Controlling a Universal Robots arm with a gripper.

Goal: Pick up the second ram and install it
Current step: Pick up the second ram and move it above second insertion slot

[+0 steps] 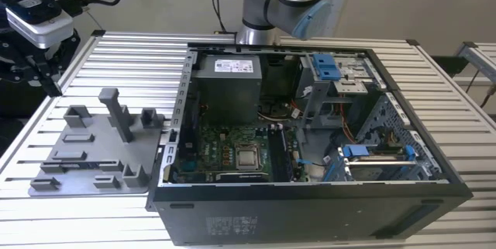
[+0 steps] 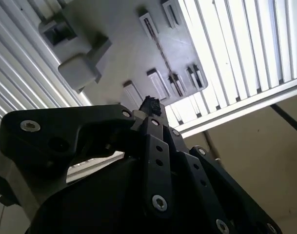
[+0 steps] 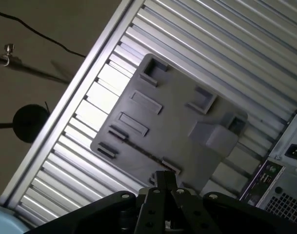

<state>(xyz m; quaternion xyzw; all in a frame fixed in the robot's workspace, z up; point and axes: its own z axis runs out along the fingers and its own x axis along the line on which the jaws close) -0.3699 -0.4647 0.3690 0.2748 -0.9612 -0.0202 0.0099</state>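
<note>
Currently my claw (image 3: 163, 178) hangs pressed together, empty, above the grey holder tray (image 3: 180, 129). The tray's slots keep the second ram (image 3: 143, 151) on edge, likely for pinching.

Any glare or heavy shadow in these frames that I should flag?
In the second wrist view, the table slats beside the tray are washed out white, and the gripper is near-black against them. In the first wrist view, glare sits on the slats along one edge of the tray. In the exterior view, the light is even, with the inside of the case in shade.
</note>
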